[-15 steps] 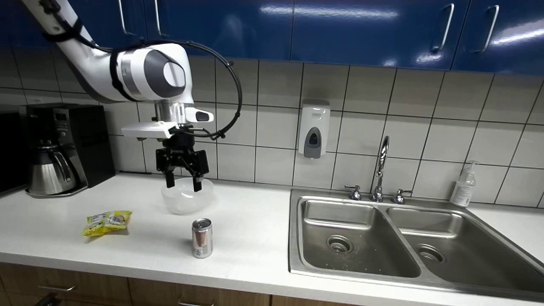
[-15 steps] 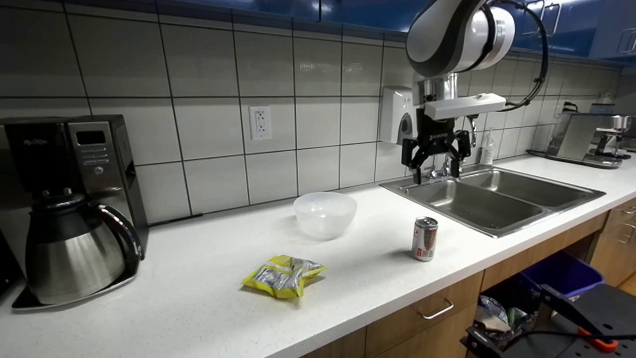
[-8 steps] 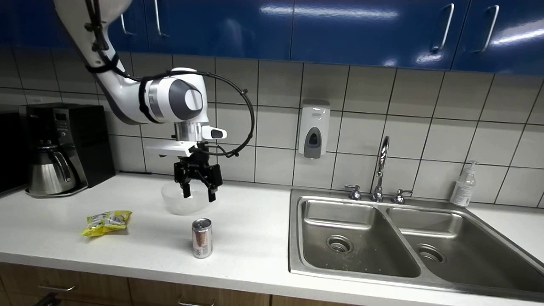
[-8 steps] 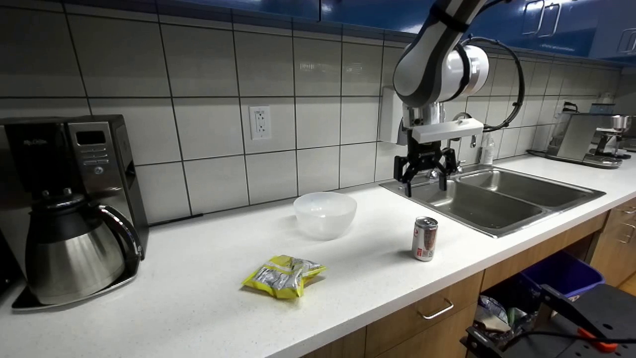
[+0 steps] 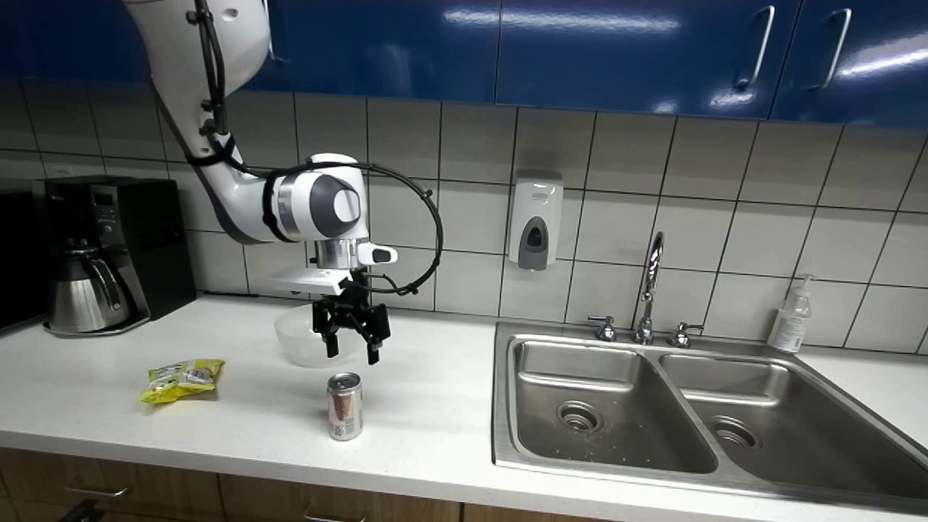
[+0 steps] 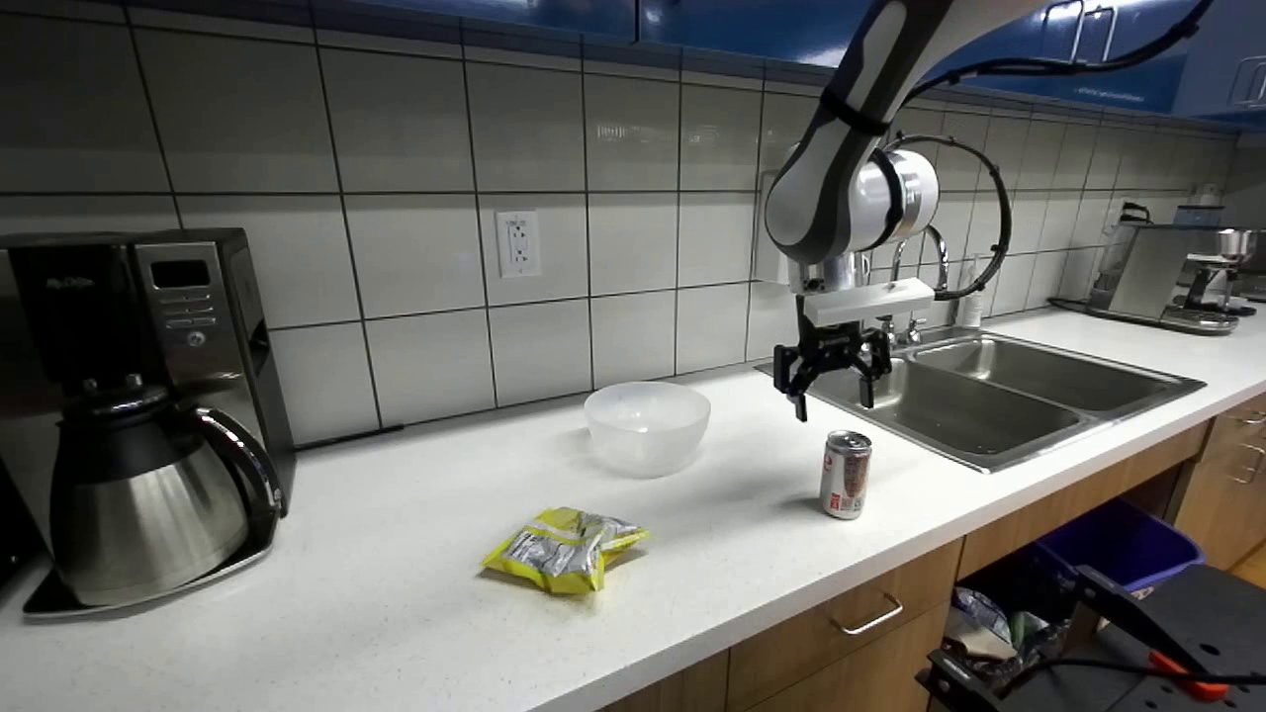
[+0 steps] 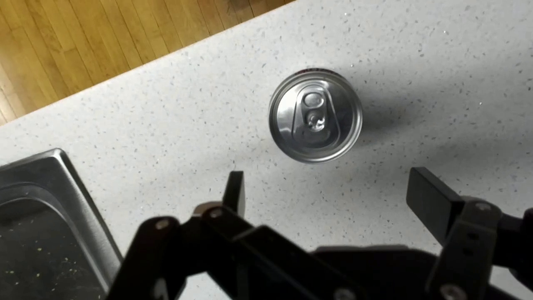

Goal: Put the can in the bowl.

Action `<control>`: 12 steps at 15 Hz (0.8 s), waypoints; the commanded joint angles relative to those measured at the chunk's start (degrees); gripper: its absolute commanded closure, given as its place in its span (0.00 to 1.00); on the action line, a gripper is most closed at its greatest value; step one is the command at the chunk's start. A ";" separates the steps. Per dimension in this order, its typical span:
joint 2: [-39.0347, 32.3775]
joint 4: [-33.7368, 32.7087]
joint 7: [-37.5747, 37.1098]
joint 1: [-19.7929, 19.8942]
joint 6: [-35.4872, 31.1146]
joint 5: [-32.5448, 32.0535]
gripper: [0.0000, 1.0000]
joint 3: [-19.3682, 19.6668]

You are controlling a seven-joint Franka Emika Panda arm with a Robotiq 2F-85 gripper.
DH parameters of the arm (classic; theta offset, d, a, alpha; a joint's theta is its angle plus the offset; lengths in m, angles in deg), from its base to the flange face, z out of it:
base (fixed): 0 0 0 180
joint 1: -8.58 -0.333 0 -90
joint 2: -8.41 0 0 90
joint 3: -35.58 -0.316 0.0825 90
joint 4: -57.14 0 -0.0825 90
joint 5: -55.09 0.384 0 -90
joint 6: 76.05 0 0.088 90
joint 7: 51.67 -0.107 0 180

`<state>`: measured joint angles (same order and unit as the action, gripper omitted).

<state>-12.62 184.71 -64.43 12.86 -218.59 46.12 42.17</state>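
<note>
The silver can with reddish markings stands upright on the white counter in both exterior views [image 5: 345,407] [image 6: 846,475]. In the wrist view its lid [image 7: 315,118] faces me, just beyond the line between my fingertips. The translucent whitish bowl [image 6: 648,430] stands on the counter near the tiled wall; in an exterior view [image 5: 296,341] my gripper partly covers it. It is out of the wrist view. My gripper [image 5: 353,355] is open and empty, pointing down above the counter, higher than the can and apart from it. It shows also in an exterior view [image 6: 834,407] and the wrist view [image 7: 327,179].
A yellow-green packet [image 6: 566,551] lies on the counter [image 6: 396,603], near the front of the bowl. A coffee maker with a steel carafe [image 6: 148,504] stands at one end. A double sink [image 5: 609,406] with a faucet [image 5: 649,290] is set in at the other side.
My arm has come down steadily, and the gripper has moved closer to the can, staying open. The can, bowl and packet have not moved.
</note>
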 commanded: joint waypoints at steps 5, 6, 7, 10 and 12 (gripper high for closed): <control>-1.14 0.92 -2.08 -2.06 -1.53 1.57 0.00 1.10; -1.03 1.16 -2.21 -2.10 -1.53 1.60 0.00 1.21; -0.72 1.54 -2.23 -2.08 -1.58 1.56 0.00 1.35; -0.01 2.70 -2.72 -2.31 -1.61 1.03 0.00 2.03; 0.30 3.67 -2.71 -2.33 -1.82 1.21 0.00 2.12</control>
<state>-14.29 185.81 -65.80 11.49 -219.52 47.05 43.39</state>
